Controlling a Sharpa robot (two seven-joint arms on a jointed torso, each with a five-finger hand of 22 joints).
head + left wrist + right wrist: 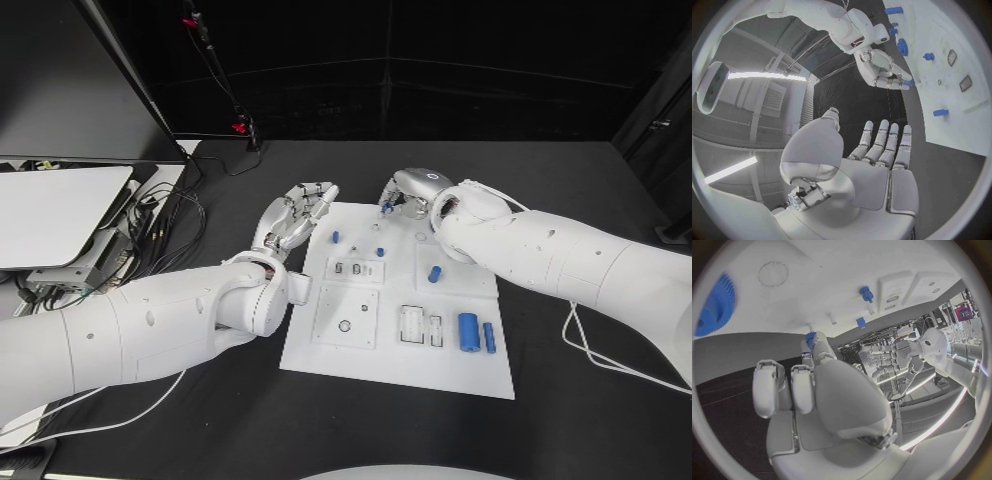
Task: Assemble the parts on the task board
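The white task board [397,365] lies mid-table with recessed slots. On it lie a thick blue cylinder [467,332], a thin blue pin [489,337] and small blue parts [335,237] nearer the far end. My right hand [411,192] hovers at the board's far edge and pinches a small blue part [809,339] at its fingertips. My left hand [296,215] sits at the board's far left corner, fingers straight and apart, holding nothing. In the right wrist view a blue gear [717,305] lies on the board [817,285]. The left wrist view shows the right hand [882,70] past my left hand [879,160].
A tangle of cables [159,215] and a pale flat device [58,210] lie on the table's left side, with grey boxes [58,280] in front of them. A dark panel stands at the back left.
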